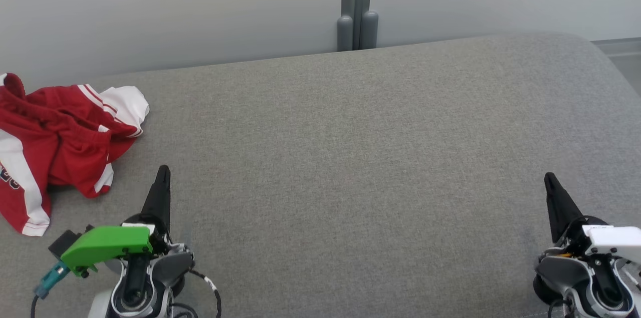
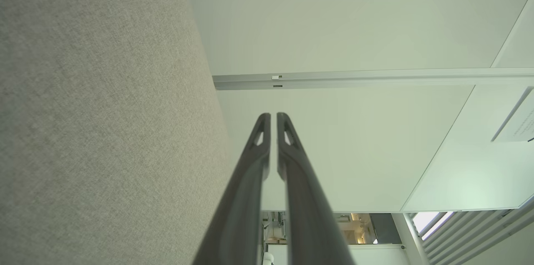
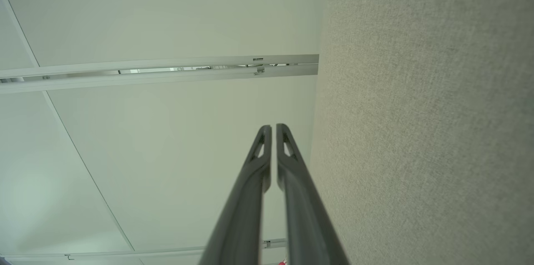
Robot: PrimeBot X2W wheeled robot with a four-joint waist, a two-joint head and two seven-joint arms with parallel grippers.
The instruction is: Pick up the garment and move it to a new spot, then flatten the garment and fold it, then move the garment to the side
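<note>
Head view has the garment, red with white stripes and panels, lying crumpled at the far left edge of the grey fabric-covered worktop, partly cut off by the frame. Nearest to it is the left gripper, just right of the cloth's lower hem and apart from it. A green cover sits on its wrist, and from this angle its dark fingers read as a single spike. The right gripper, under a white cover, stands well apart at the lower right. Pale wall panels and a grey post rise behind the worktop.

Left wrist view gives the closer look: the jaws are pressed together with a thin slit between them and nothing pinched, grey fabric runs down the left of the frame, and a metal rail crosses the pale wall beyond. Right wrist view shows the same of its own jaws, pressed together and empty, with the fabric down the right of the frame.
</note>
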